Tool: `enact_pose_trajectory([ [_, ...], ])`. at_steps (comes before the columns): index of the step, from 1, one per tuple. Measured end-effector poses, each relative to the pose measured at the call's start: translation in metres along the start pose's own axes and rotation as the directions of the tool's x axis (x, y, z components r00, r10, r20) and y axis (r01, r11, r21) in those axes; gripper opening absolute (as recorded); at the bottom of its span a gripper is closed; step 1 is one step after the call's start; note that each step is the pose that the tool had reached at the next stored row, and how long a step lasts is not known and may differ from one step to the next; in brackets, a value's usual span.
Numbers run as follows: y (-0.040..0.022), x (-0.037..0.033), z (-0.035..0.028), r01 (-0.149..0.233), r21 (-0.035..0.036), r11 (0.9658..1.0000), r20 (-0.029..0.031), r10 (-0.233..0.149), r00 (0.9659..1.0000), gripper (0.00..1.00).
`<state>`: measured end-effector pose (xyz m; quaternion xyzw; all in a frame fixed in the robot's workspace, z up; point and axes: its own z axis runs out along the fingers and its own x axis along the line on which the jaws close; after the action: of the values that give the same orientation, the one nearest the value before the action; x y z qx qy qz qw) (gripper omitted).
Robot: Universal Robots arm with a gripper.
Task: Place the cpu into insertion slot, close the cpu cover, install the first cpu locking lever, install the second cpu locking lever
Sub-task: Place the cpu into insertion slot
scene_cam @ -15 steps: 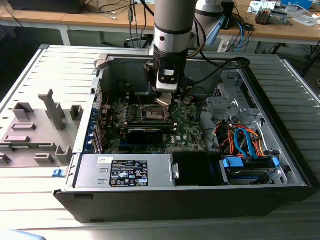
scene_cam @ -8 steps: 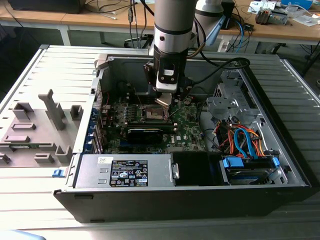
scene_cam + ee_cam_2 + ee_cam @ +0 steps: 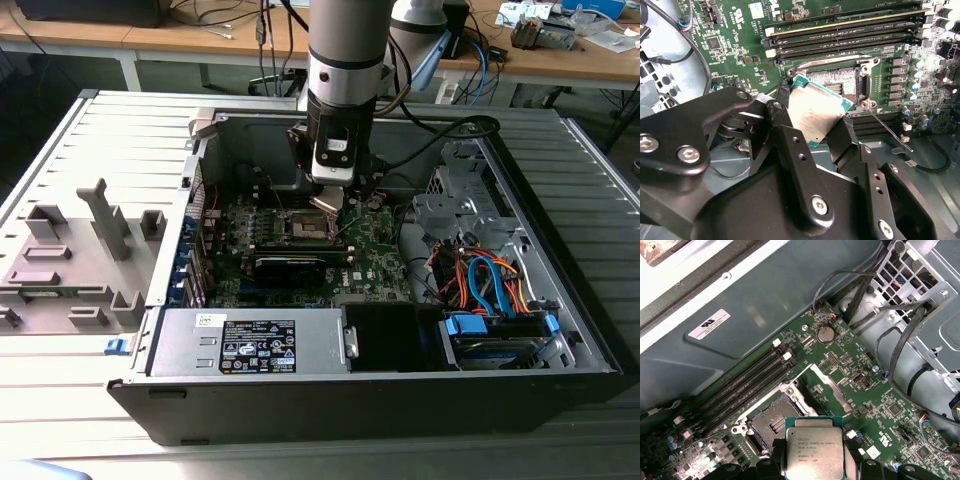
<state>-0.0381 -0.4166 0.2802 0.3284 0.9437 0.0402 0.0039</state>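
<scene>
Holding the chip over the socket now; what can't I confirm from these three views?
- Silvery square cpu: one edge cut off by the first wrist view's border; contact side faces away in both wrist views.
- Silver-rimmed square insertion slot: partly hidden behind the cpu; contacts too small to check.
- Exterior view: black gripper covers part of the cpu.

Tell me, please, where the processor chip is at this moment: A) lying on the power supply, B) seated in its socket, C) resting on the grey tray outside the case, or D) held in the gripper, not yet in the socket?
D: the gripper clamps the processor chip by its edges, clear of the socket, whose contacts lie bare.
</scene>
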Motion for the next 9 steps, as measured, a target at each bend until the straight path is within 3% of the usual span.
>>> enact_pose_trajectory([
  [9,0.0000,0.0000,0.0000,-0.011,-0.0002,0.9999,0.0008,0.011,0.9999,0.55],
])
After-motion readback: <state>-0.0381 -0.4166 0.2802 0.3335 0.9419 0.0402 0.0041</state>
